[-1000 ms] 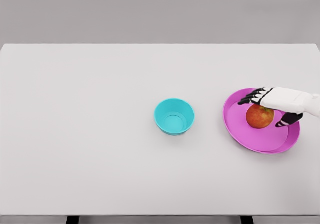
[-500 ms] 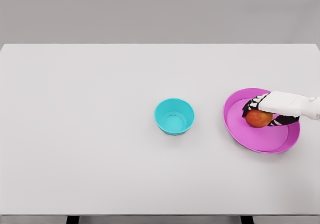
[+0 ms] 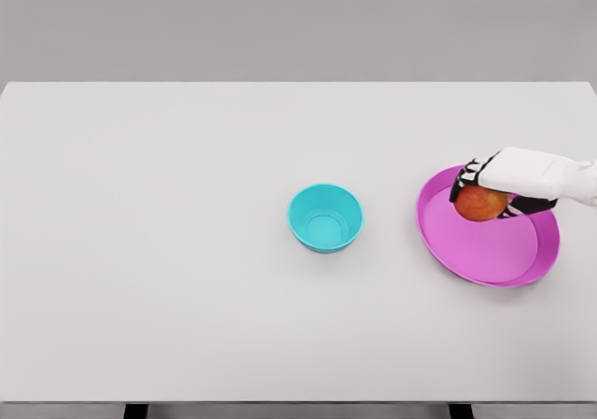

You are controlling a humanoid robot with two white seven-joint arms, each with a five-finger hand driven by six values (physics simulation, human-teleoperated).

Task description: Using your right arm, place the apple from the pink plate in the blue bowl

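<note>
A red-orange apple [image 3: 479,204] is held in my right hand [image 3: 494,188], whose fingers are curled over its top and sides. The hand and apple hang just above the far part of the pink plate [image 3: 485,247], at the table's right side. The white right arm enters from the right edge. A blue bowl [image 3: 325,217] stands upright and empty near the table's middle, well to the left of the plate. My left arm does not show.
The white table [image 3: 187,251] spreads wide around the bowl and plate. Its right edge lies close behind the plate, and its front edge runs along the bottom of the view.
My right hand closed over the apple and has lifted it slightly off the plate's floor, toward the far rim. The bowl and plate have not moved.
</note>
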